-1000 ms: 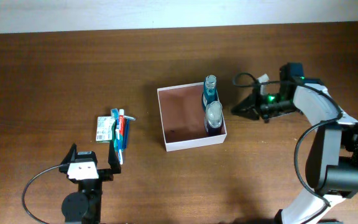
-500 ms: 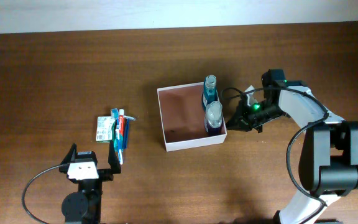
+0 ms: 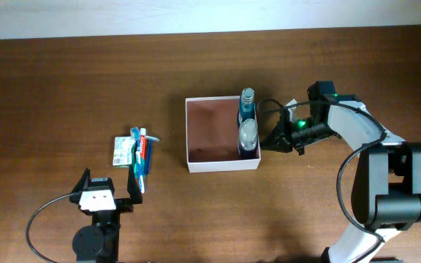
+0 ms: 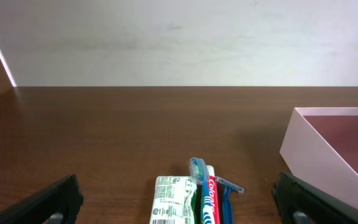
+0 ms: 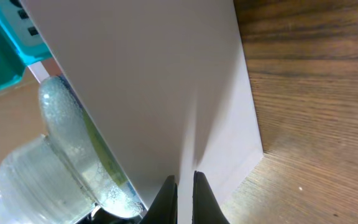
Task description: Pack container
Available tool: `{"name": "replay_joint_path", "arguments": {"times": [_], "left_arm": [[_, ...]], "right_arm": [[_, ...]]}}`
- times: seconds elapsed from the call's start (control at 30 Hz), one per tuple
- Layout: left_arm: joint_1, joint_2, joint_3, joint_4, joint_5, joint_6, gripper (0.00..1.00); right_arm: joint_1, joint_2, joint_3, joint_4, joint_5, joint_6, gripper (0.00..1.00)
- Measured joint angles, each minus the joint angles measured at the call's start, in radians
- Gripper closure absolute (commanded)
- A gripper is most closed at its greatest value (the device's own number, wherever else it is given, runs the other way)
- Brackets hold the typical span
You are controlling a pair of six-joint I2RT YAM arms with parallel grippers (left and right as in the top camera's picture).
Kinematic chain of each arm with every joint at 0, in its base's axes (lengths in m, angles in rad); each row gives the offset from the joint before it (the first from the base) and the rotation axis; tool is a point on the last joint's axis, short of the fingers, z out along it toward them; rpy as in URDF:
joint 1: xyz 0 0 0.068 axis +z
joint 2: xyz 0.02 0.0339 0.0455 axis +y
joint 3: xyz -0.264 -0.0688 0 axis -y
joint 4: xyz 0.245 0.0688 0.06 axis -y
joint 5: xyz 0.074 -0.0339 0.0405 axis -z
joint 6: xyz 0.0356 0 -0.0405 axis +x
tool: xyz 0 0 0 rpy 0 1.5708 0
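The container [image 3: 221,164], a square white-walled box with a reddish-brown inside, sits mid-table. Two blue bottles [image 3: 248,117] stand along its right wall. My right gripper [image 3: 265,141] is at that right wall, with its fingers shut and pressed against its outside. In the right wrist view the wall [image 5: 166,81] fills the frame, my shut fingertips [image 5: 185,186] push against its outer face, and a clear bottle cap [image 5: 48,162] shows just inside. My left gripper [image 3: 108,191] is open and empty near the front left. Its fingers frame the left wrist view [image 4: 179,205], with the container [image 4: 328,149] at the right.
A green-and-white packet [image 3: 123,152], a toothpaste tube [image 3: 142,150], a toothbrush and a blue razor lie together just beyond my left gripper, and also show in the left wrist view [image 4: 194,199]. The pale wall runs along the table's far edge.
My right gripper moved left to the container's right wall. The container has slid slightly left and squared up. The left arm has not moved.
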Motion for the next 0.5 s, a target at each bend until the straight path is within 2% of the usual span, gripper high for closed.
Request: {"name": "replay_joint_path", "arguments": {"times": [0.13, 0.17, 0.2, 0.3, 0.33, 0.37, 0.5], "left_arm": [[0.0, 0.0, 0.0, 0.0, 0.0, 0.0, 0.01], [0.0, 0.0, 0.0, 0.0, 0.0, 0.0, 0.0], [0.0, 0.0, 0.0, 0.0, 0.0, 0.0, 0.0], [0.0, 0.0, 0.0, 0.0, 0.0, 0.0, 0.0], [0.0, 0.0, 0.0, 0.0, 0.0, 0.0, 0.0], [0.0, 0.0, 0.0, 0.0, 0.0, 0.0, 0.01], [0.0, 0.0, 0.0, 0.0, 0.0, 0.0, 0.0]], "right_arm": [[-0.014, 0.0, -0.001, 0.048, 0.061, 0.002, 0.94], [-0.026, 0.0, -0.002, 0.07, 0.09, 0.002, 0.83], [-0.046, 0.0, -0.002, 0.093, 0.126, 0.002, 0.64], [-0.093, 0.0, -0.004, 0.149, 0.179, 0.006, 0.28], [-0.107, 0.0, -0.004, 0.171, 0.192, 0.006, 0.06], [-0.125, 0.0, -0.004, 0.193, 0.206, 0.002, 0.01], [-0.161, 0.0, -0.005, 0.305, 0.23, 0.007, 0.01]]}}
